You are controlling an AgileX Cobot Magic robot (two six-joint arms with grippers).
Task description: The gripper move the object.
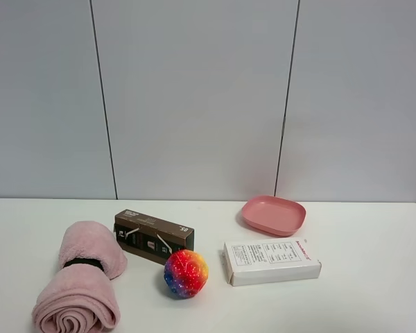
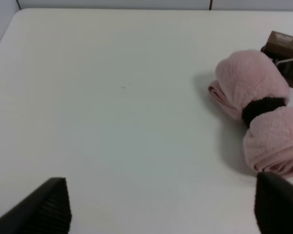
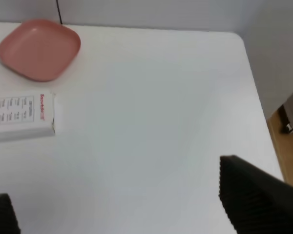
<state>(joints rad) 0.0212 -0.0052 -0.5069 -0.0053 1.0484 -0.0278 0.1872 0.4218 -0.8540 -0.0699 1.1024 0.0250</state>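
The light-pink rolled towel (image 1: pixel 83 277), cinched by a black band (image 1: pixel 83 263), lies on the white table at the front left. It also shows in the left wrist view (image 2: pixel 256 107). My left gripper (image 2: pixel 161 209) is open and empty, its fingers (image 2: pixel 44 209) spread wide above bare table, apart from the towel, which lies beside one fingertip. My right gripper (image 3: pixel 127 209) is open and empty over bare table near the table's right edge. Neither gripper shows in the exterior high view.
A dark brown box (image 1: pixel 154 236) lies right next to the towel. A rainbow ball (image 1: pixel 186 273) sits in front of it. A white box (image 1: pixel 270 261) and a pink dish (image 1: pixel 273 214) lie to the right. The right wrist view shows the table's edge (image 3: pixel 256 87).
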